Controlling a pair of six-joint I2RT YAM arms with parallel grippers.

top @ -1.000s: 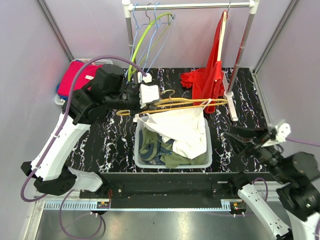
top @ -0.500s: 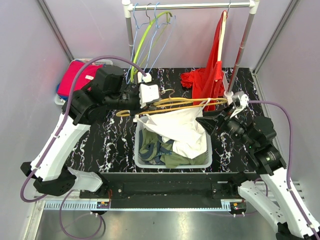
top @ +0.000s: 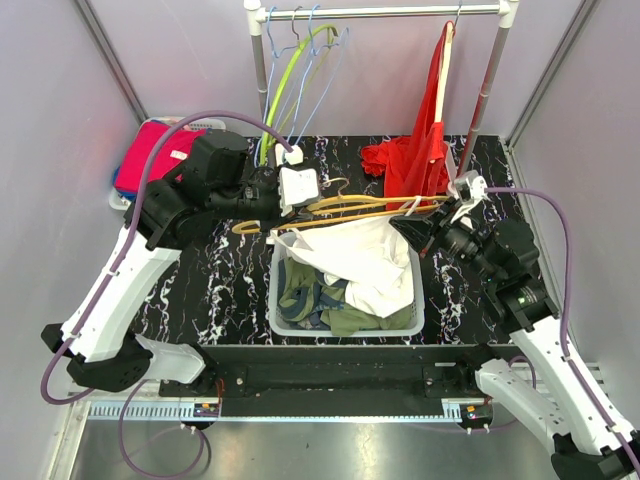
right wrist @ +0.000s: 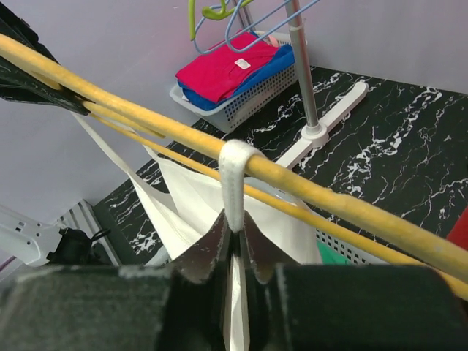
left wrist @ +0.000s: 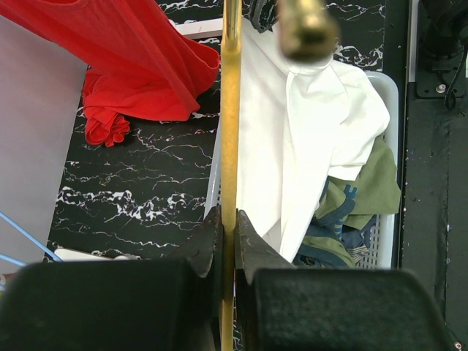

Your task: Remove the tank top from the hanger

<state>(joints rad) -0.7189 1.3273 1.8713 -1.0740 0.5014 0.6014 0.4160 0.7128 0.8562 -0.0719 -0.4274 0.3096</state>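
Note:
A white tank top [top: 360, 255] hangs from a yellow hanger [top: 345, 215] held level over the laundry basket [top: 277, 300]. My left gripper [top: 285, 205] is shut on the hanger's bar [left wrist: 229, 131] near its hook end. The tank top [left wrist: 307, 139] drapes down into the basket in the left wrist view. My right gripper [top: 405, 228] is shut on the tank top's strap [right wrist: 234, 183], just below where the strap loops over the hanger's arm [right wrist: 307, 186]. A second strap [right wrist: 117, 157] runs off to the left.
A clothes rail [top: 385, 12] stands at the back with green and blue empty hangers [top: 295, 70] and a red garment [top: 425, 130]. A bin of pink and blue clothes [top: 150, 155] sits at the back left. Green clothes [top: 320, 300] lie in the basket.
My right arm has swung in from the near right to the hanger's right end and closed on the tank top's strap. The left arm and hanger have stayed put.

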